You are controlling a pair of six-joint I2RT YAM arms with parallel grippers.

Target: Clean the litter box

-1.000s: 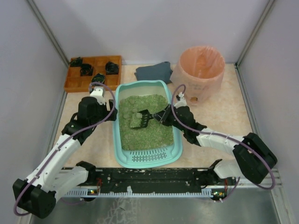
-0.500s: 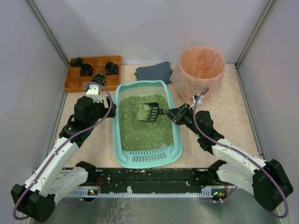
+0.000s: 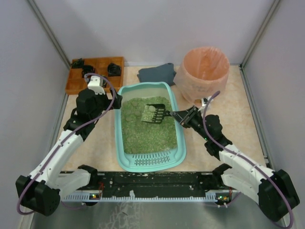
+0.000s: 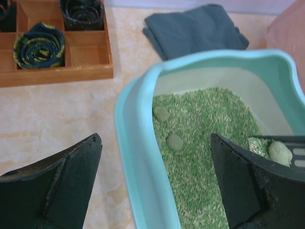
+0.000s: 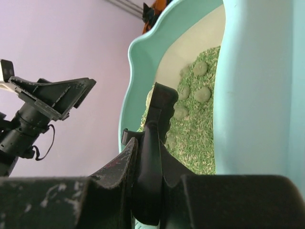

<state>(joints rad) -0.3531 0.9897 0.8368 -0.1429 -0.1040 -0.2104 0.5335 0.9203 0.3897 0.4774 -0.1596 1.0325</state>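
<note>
Lifting out of the litter over the last second, the scoop (image 3: pixel 154 113) now hangs above the far half of the litter box (image 3: pixel 125 160), which sits between your 2 arms, grille end nearest the bases. Your right claw (image 3: pixel 186 115) is clamped on its handle, and 1 clump (image 4: pixel 279 151) rides in it. Your left claw (image 4: pixel 156 137) has drifted back, jaws apart, astride the box's left rim. The bin (image 3: pixel 205 67) looks like your next stop. At least 2 loose clumps (image 4: pixel 174 141) remain.

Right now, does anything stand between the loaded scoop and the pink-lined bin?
Nothing loose. Only the litter box rim lies between the scoop in the right pincer and the bin; the dark cloth sits aside.
</note>
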